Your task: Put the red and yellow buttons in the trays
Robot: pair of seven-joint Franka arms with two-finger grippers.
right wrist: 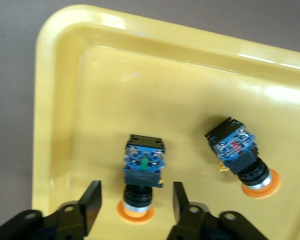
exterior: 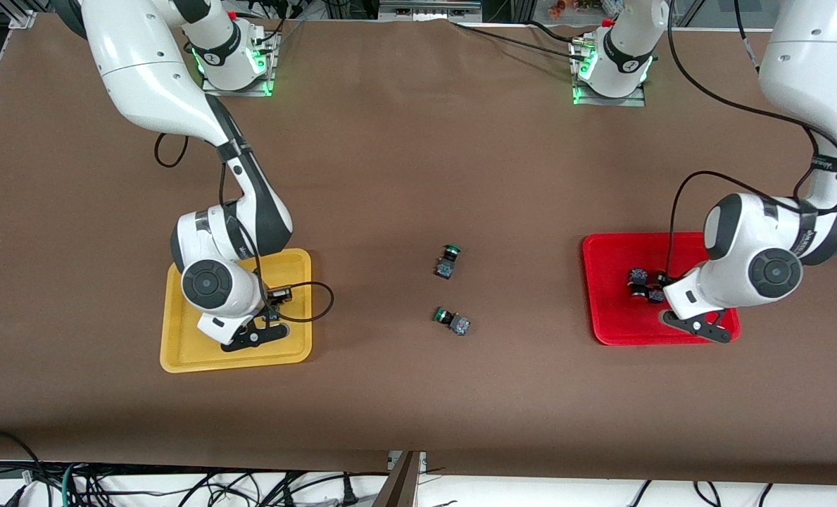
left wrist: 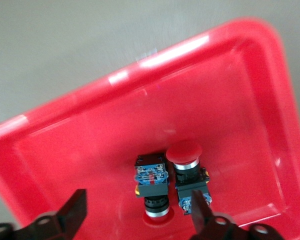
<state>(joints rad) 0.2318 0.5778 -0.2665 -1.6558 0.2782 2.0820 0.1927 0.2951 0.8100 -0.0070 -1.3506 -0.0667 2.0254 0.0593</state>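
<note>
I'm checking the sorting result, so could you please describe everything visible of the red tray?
The red tray is a shallow, glossy, plastic-looking rectangle with rounded corners and a raised rim, lying flat on the brown table toward the left arm's end. Two red-capped buttons lie side by side inside it, caps pointing opposite ways. The left gripper is over them, fingers open, gripping nothing.

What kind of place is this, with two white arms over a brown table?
Probably a robotics lab: cables tangle along the table edge, and each pincer, left and right, hangs open over sorted buttons in a red tray and yellow tray.
</note>
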